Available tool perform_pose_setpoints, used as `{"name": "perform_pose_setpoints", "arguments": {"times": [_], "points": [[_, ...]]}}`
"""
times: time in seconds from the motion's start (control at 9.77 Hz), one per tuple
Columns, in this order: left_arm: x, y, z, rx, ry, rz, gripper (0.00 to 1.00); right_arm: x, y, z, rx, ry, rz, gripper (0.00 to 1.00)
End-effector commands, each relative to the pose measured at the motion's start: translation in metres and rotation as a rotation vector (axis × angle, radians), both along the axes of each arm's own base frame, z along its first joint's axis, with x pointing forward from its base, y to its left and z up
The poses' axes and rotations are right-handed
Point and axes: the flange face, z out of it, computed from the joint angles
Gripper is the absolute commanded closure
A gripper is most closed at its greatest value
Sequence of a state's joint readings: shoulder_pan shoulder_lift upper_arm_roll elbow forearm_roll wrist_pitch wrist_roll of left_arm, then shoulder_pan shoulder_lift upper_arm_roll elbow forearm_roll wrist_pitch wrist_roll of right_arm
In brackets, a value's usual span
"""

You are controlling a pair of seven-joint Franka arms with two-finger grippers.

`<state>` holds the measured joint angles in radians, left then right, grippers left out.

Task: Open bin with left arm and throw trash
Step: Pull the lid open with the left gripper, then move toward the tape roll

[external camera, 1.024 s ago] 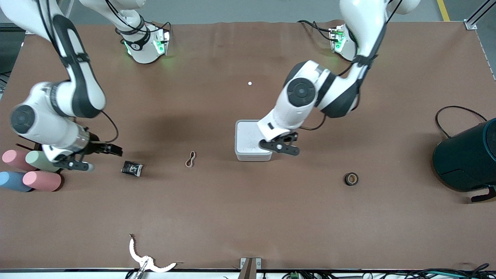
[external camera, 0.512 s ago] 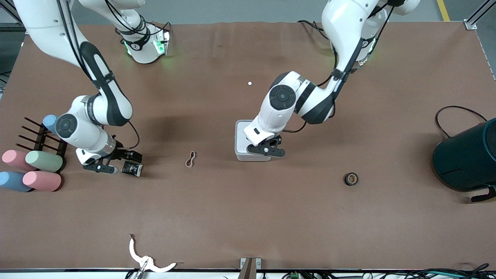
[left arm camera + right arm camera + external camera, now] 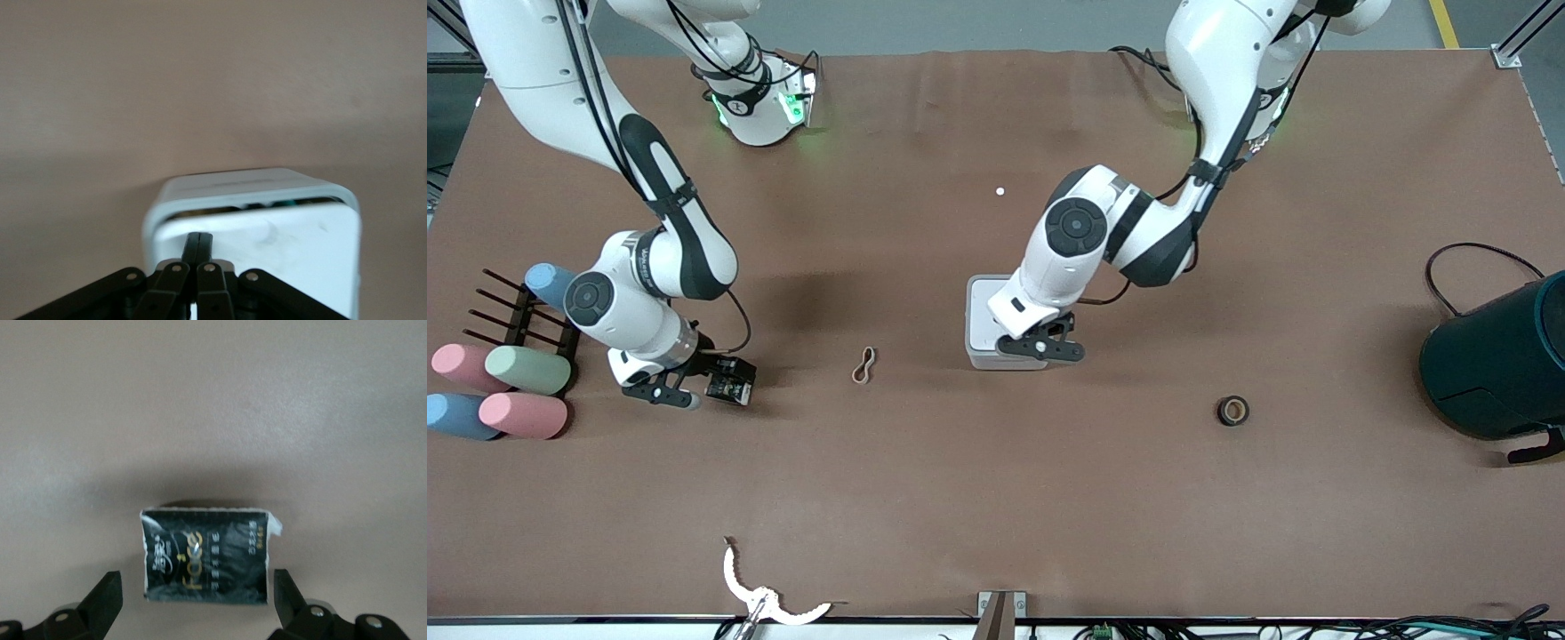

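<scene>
Low in the frame's right half, the tape roll point(image 3: 1233, 411) lies alone. At mid-left, the right gripper point(image 3: 694, 384) stands wide open around the black wrapper point(image 3: 729, 383), one finger point(image 3: 103, 600) on each side, not touching. The rubber band point(image 3: 863, 365) lies between wrapper and bin. At centre, the left gripper point(image 3: 1040, 348), fingers point(image 3: 198, 250) pinched together, presses the bin point(image 3: 985, 342) lid point(image 3: 280, 247), tipped slightly open.

Robotics lab bench: two white Franka arms point(image 3: 1112, 240) bolted along a brown-covered table point(image 3: 996, 498), green status lights at the bases, loose cabling at the table edge, aluminium framing and yellow floor tape at the corner.
</scene>
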<state>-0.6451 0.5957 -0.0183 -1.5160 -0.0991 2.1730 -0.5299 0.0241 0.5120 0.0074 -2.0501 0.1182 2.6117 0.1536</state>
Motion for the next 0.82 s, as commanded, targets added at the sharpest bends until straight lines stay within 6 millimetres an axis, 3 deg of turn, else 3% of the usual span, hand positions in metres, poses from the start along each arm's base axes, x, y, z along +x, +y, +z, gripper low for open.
{"name": "perform_pose_setpoints", "arguments": {"times": [0.0,0.1,0.2,0.31,0.41,0.51,0.61,0.72], "points": [[0.043,0.074,0.043,0.035,0.039,-0.038,0.97,0.014,-0.001,-0.006,0.006,-0.007,-0.015,0.00],[0.061,0.107,0.038,0.039,0.048,-0.078,0.89,0.014,-0.003,-0.010,0.004,-0.004,-0.014,0.04],[0.076,0.148,0.016,0.053,0.074,-0.114,0.79,0.016,-0.001,-0.011,0.005,-0.003,-0.015,0.29],[0.094,0.190,-0.010,0.099,0.085,-0.141,0.64,0.022,0.002,-0.009,0.006,-0.008,-0.016,0.72],[0.106,0.226,-0.031,0.161,0.076,-0.142,0.55,0.023,0.002,-0.009,0.006,-0.008,-0.016,0.97],[0.111,0.253,-0.048,0.179,0.055,-0.163,0.34,0.022,0.002,-0.009,0.007,-0.006,-0.018,1.00],[0.113,0.267,-0.058,0.173,0.035,-0.217,0.06,0.023,0.003,-0.002,0.010,0.002,-0.023,1.00],[0.114,0.286,-0.070,0.170,0.037,-0.237,0.00,0.032,0.010,0.030,0.027,0.044,-0.066,1.00]]}}
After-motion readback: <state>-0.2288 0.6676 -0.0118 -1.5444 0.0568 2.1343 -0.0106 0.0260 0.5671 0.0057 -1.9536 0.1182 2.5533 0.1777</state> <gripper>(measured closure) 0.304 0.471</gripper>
